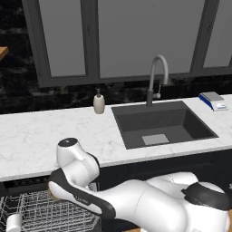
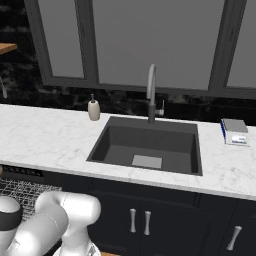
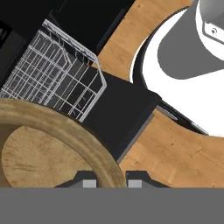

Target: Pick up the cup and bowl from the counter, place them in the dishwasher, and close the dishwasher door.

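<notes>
1. The bowl [image 3: 48,144] filled the lower left of the hand view — tan, wood-grained, with a thick rim arching toward the two dark fingers [image 3: 111,180].
2. The fingers stood one on either side of that rim, narrowly parted and closed on it, so the bowl was held by its edge.
3. Beyond the bowl in the hand view lay the white wire rack [image 3: 52,76] of the dishwasher [image 1: 25,183], pulled out over the dark lowered dishwasher door [image 3: 120,109]; wooden floor [image 3: 175,153] showed past the door's edge.
4. In the left base view the same rack [image 1: 45,210] sat at the lower left, below the black vented strip under the desk edge.
5. The cup [image 1: 13,223] lay in the near left corner of the rack — a small white cylinder; its red inside could not be made out.
6. The arm [image 1: 86,181] bent down over the rack from the lower right of the left base view.
7. The white marble desk [image 1: 41,136] carried a beige soap dispenser [image 1: 99,103] just left of the dark sink [image 1: 161,123].
8. A grey curved faucet [image 1: 156,77] rose behind the sink, and a small blue-and-white scale [image 1: 213,100] sat at the far right of the desk
</notes>
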